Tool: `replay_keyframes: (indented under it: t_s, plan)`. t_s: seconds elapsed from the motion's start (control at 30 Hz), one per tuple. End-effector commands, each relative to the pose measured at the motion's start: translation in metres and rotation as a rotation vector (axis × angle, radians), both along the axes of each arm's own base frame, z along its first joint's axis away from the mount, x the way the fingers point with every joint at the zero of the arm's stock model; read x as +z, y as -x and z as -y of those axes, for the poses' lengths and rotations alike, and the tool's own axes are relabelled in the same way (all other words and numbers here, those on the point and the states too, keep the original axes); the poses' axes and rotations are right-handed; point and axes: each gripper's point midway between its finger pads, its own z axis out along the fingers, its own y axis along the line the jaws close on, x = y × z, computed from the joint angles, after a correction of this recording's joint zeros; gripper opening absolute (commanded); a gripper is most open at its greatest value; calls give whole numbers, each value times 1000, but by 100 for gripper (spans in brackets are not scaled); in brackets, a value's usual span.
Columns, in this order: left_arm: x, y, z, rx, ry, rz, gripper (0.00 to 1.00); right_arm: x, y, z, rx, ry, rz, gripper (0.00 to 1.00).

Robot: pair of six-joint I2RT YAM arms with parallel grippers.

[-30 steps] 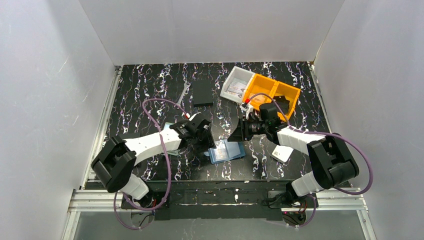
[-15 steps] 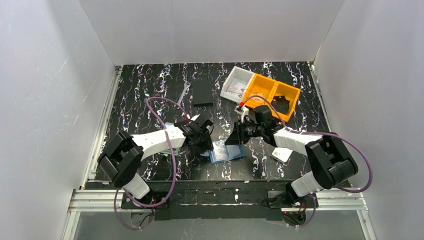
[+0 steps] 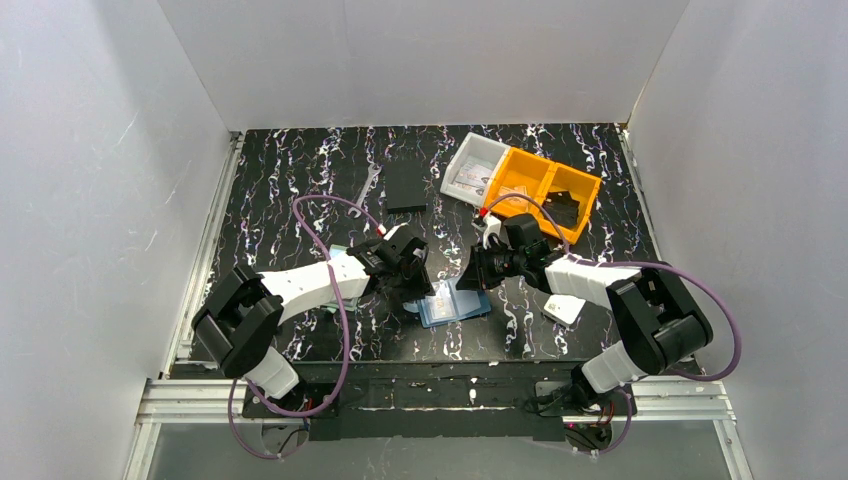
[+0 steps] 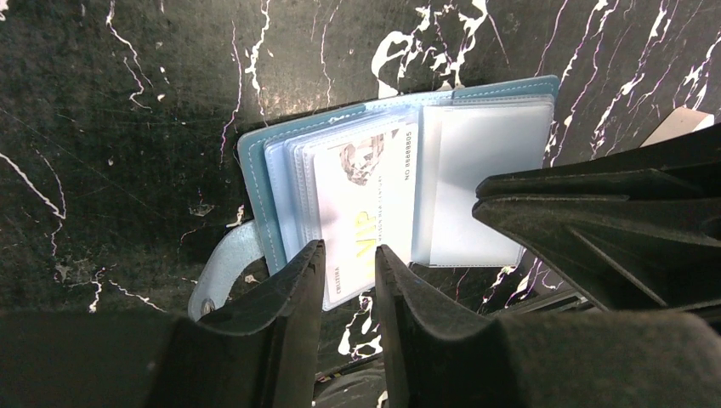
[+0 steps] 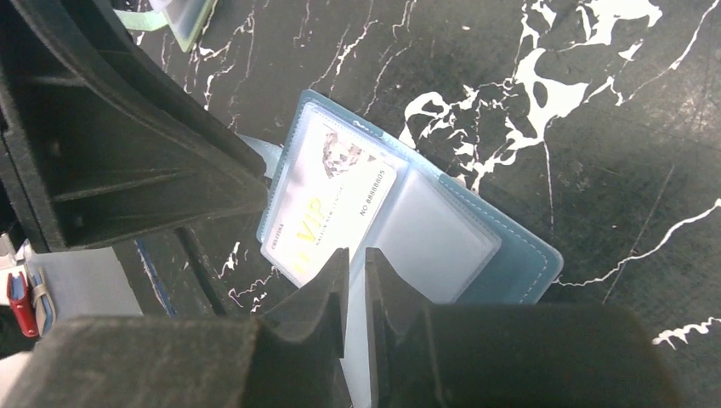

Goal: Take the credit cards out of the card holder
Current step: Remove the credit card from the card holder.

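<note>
The blue card holder [image 3: 458, 305] lies open on the black marbled table, also in the left wrist view [image 4: 255, 174] and right wrist view [image 5: 519, 255]. A pale credit card [image 4: 366, 200] with a small diamond picture and yellow "VIP" letters sticks partly out of its left clear pocket [image 5: 327, 212]. My left gripper [image 4: 347, 251] is a little open, its jaws either side of the card's protruding end [image 3: 413, 290]. My right gripper [image 5: 355, 255] is nearly shut, with its tips over the holder's middle fold and right pocket [image 3: 470, 275].
An orange bin [image 3: 545, 188] and a pale grey tray [image 3: 470, 168] stand at the back right. A flat black rectangle [image 3: 405, 185] lies behind the arms. A white rounded box [image 3: 563, 308] lies right of the holder. A greenish wallet [image 5: 183, 13] lies under the left arm.
Both grippers have closed in on the card holder: the left one shifted slightly at its left end, the right one moved lower over it.
</note>
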Motion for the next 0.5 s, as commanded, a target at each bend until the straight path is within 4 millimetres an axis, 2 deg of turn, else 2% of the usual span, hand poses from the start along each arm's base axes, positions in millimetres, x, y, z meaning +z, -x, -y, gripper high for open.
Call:
replay_keyframes:
  t_s: [0.0, 0.23, 0.47]
  plan:
    - [0, 4, 1, 1, 17, -8, 26, -2, -9, 1, -14, 21, 28, 20]
    - [-2, 1, 8, -4, 26, -13, 22, -6, -9, 2, -20, 33, 24, 17]
    - [-11, 3, 5, -2, 8, -31, 22, -9, -9, 2, -18, 37, 10, 17]
